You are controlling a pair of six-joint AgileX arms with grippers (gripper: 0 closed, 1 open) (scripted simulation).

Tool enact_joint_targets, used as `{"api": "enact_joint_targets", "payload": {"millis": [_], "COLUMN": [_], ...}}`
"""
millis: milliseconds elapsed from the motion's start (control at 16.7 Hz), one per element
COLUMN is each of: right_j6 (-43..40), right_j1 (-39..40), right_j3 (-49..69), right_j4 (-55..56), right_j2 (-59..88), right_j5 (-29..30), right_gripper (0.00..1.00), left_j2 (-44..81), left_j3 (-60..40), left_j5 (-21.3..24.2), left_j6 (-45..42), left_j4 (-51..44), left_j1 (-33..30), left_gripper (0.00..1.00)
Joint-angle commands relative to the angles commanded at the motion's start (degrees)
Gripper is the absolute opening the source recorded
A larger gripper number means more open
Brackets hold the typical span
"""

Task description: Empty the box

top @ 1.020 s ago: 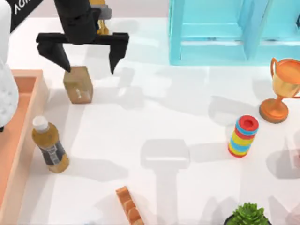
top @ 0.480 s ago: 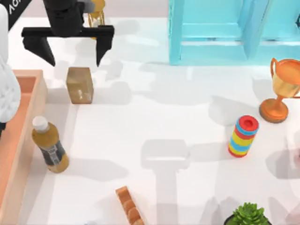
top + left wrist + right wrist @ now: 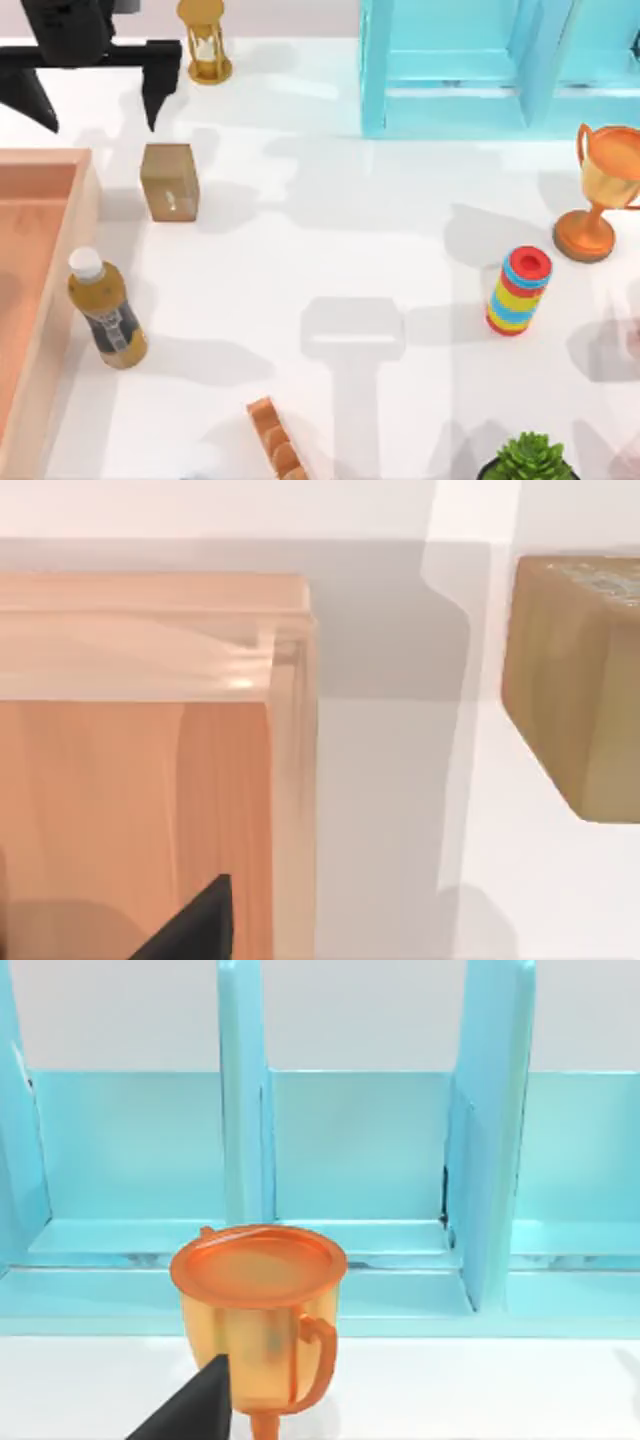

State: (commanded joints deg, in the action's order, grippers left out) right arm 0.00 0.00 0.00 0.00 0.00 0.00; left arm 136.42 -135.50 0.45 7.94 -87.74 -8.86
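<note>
Left hand (image 3: 95, 95) wide open and empty (high, far-left), near one box (image 3: 40, 300), one bottle (image 3: 107, 312).

On the bench (image 3: 330, 250) there stood one wooden box (image 3: 30, 300), one bottle (image 3: 105, 310), one small tan block (image 3: 169, 181), one hourglass (image 3: 205, 42), one light-blue cabinet (image 3: 480, 70), one orange trophy (image 3: 600, 190), one stack of coloured rings (image 3: 519, 290), one green plant (image 3: 530, 460) and one row of orange-brown pieces (image 3: 275, 440). One black hand (image 3: 88, 85) was above it.
</note>
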Motion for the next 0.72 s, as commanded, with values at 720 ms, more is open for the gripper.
{"api": "enact_joint_targets", "payload": {"millis": [720], "right_j6": [0.0], "right_j1": [0.0], "right_j3": [0.0], "right_j4": [0.0], "right_j2": [0.0], "right_j5": [0.0], "right_gripper": [1.00], "left_j2": [-26.7], "left_j3": [37.6], "left_j5": [-0.6], "left_j6": [-19.2], "left_j4": [9.6], "left_j1": [18.7], "left_gripper": [1.00]}}
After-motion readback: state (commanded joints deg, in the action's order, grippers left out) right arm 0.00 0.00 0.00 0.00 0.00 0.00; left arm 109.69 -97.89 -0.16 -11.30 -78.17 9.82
